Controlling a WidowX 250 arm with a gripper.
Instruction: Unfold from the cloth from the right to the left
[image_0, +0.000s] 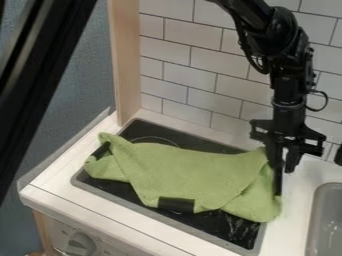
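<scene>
While the cloth lay across the stove, long axis running left to right, the gripper stood at its right end (the starting side, handily), fingers parted.

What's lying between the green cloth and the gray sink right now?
Nothing but a bare strip of white counter, in the camera view: it runs from the near right end of the green cloth to the gray sink.

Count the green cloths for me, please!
1. The green cloth lies rumpled across the black stovetop, left of the gray sink. Another could be hidden underneath.
</scene>
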